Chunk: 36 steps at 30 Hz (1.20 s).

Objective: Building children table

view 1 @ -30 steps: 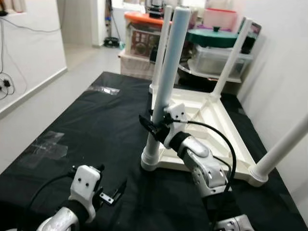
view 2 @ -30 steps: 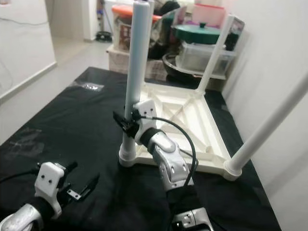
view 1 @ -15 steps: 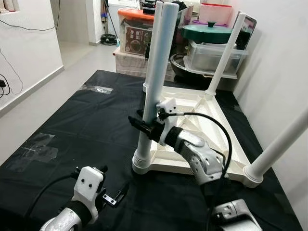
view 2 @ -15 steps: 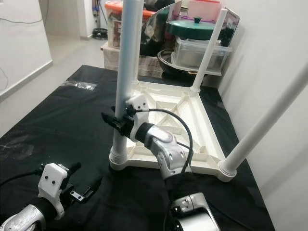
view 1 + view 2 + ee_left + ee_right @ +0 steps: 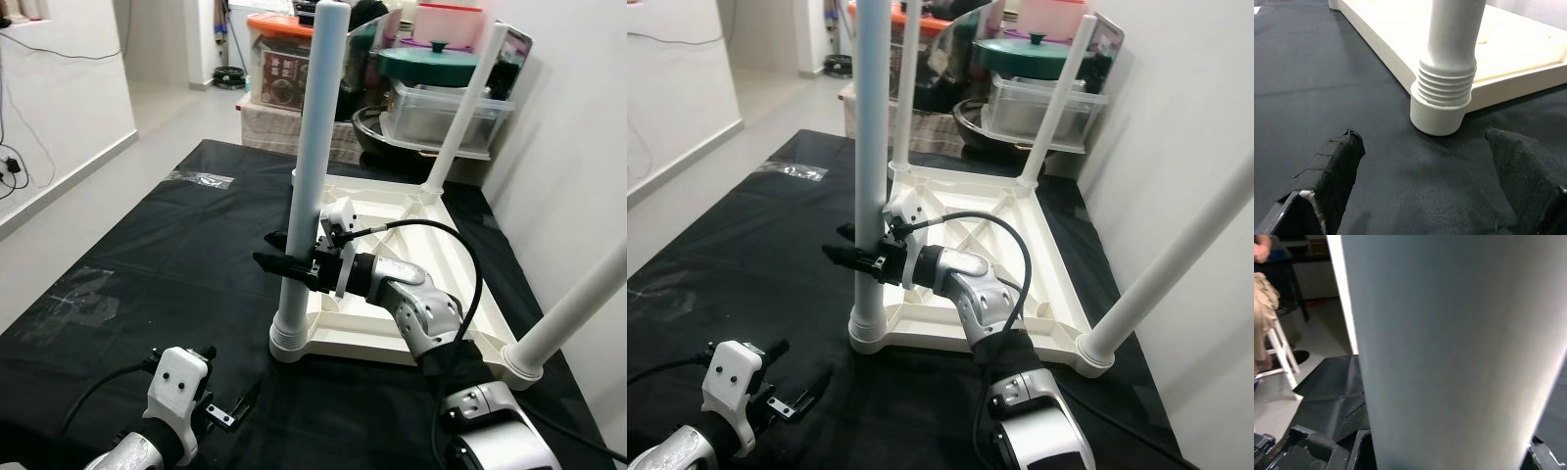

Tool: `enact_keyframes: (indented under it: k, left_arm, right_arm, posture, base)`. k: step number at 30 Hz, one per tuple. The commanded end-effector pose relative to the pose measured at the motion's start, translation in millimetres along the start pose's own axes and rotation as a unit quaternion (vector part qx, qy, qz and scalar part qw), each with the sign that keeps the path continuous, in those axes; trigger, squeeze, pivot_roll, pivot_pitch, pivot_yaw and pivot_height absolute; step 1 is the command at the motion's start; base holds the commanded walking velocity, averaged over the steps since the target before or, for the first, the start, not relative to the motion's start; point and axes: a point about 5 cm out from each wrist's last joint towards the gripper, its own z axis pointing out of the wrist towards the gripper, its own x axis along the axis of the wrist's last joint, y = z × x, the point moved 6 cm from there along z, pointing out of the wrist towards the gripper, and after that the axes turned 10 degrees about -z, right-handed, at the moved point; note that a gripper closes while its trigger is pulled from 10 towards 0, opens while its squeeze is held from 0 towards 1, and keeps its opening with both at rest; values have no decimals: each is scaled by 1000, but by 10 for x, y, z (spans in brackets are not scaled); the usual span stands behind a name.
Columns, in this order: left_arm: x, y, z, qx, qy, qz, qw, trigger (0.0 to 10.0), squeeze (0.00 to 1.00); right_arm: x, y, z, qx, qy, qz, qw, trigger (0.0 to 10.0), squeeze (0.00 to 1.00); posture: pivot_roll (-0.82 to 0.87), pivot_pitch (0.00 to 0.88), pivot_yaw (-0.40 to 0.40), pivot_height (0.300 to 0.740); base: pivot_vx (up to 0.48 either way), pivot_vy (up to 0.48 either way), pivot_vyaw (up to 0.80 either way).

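The upturned table (image 5: 392,294) lies mid-frame on the black counter (image 5: 176,245). The right hand (image 5: 286,262) grips its near-left leg (image 5: 312,166). Lower left, the left hand (image 5: 235,411) hovers open.

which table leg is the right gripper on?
The near-left table leg, closest to the robot. The right gripper straddles its lower part; the other three legs stand untouched.

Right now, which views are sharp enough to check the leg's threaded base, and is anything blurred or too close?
Left wrist view: threaded base of the table leg is sharp and evenly lit; fingertips soft. Right wrist view: leg too close, a pale featureless blur. Eye views: clear, no glare.
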Motion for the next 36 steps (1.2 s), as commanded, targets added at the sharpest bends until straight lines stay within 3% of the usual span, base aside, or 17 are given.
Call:
enact_keyframes:
  k: [1,13,20,23,26,28,30,36]
  left_arm:
    - [-29,13,-16,-1,-9,-1,1000,10000,0]
    - [-35,-7,-54,8,-9,-1,1000,10000,0]
    - [-30,-17,-68,12,-9,0,1000,10000,0]
    - [-35,-9,-76,13,-9,-2,1000,10000,0]
    - [-32,-6,-76,13,-9,-2,1000,10000,0]
    - [-26,-20,-77,17,-7,-3,1000,10000,0]
    - [-24,-23,-81,18,-6,-4,1000,10000,0]
    - [-24,-35,-85,17,-7,-4,1000,10000,0]
  right_arm:
    - [-392,-145,11,29,-45,69,996,10000,0]
    - [-442,-286,131,77,-36,77,993,10000,0]
    - [-443,-335,159,91,-31,43,994,10000,0]
    - [-544,-288,183,29,-42,20,998,10000,0]
    - [-592,-214,189,-13,-52,27,998,10000,0]
    - [-649,-11,169,-122,-53,54,990,10000,0]
    - [-682,50,142,-180,-47,72,980,10000,0]
    - [-683,41,131,-221,-45,79,971,10000,0]
  posture:
    - [136,0,-124,740]
    - [159,0,-137,740]
    - [158,0,-138,740]
    - [148,0,-136,740]
    - [149,0,-140,740]
    - [148,0,-135,740]
    - [147,0,-130,740]
    - [129,0,-120,740]
  base:
    - [0,0,0]
    - [0,0,0]
    - [0,0,0]
    - [0,0,0]
    - [0,0,0]
    - [0,0,0]
    - [0,0,0]
    - [0,0,0]
